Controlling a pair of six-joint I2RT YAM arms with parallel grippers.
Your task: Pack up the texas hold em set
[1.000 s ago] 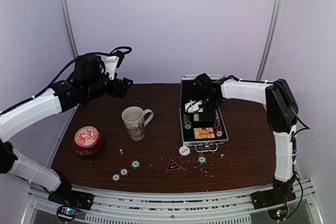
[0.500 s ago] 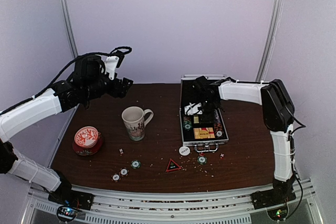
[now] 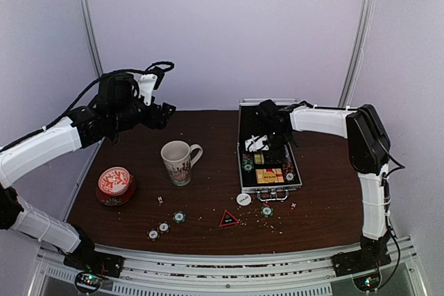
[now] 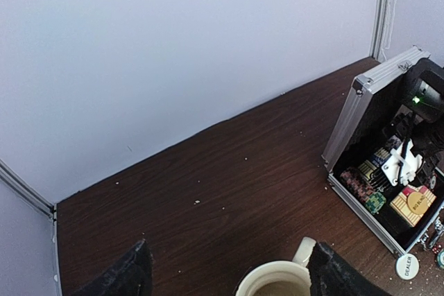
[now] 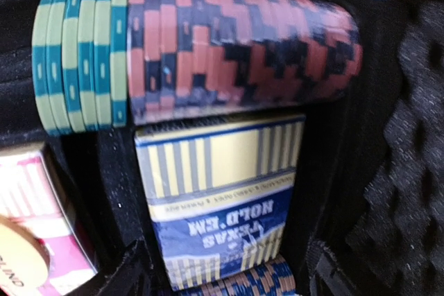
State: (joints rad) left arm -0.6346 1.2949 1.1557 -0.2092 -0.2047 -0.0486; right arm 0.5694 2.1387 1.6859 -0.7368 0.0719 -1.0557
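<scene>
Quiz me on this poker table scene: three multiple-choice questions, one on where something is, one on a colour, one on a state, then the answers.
1. Where is the white dealer button?
A) at the far left edge of the table
B) on the table, just in front of the briefcase
C) inside the briefcase

2. What colours is the Texas Hold'em card box?
A) blue and yellow
B) green and black
C) all white

3. How is the briefcase?
A) shut and latched
B) upside down
C) open, lid raised

Answers:
1 B: the top view shows the button on the wood, just off the case's front edge.
2 A: the right wrist view shows yellow stripes and a blue band.
3 C: the lid stands up at the back, and chips show inside.
</scene>
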